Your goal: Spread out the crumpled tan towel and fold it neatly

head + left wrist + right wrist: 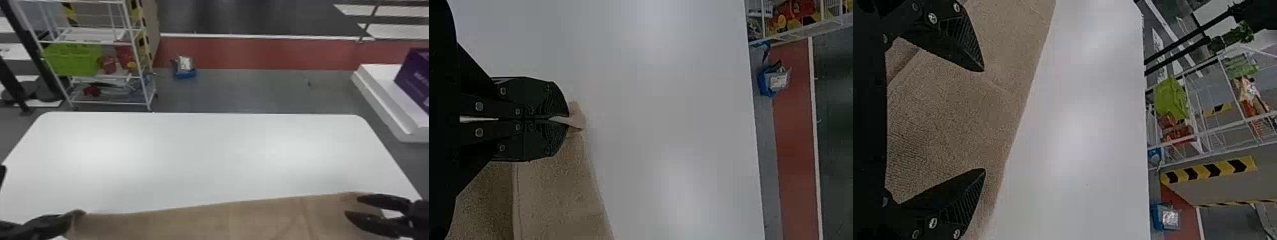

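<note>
Across the near part of the table lies the tan towel (204, 223), spread fairly flat with a few creases toward its right side. My left gripper (68, 220) is at the towel's far left corner; in the left wrist view that gripper (566, 120) is shut on the corner, a small tuft of towel (576, 117) poking out past the fingertips. At the towel's far right corner, my right gripper (352, 206) stands open. The right wrist view has the right gripper (984, 120) with its fingers wide apart over the towel (953, 110), gripping nothing.
The white table (204, 153) stretches beyond the towel to its far edge. Behind it on the left stands a white wire shelf (111, 41) with a green basket (73, 59). A blue container (184, 68) is on the floor; a purple box (415, 78) sits at the right.
</note>
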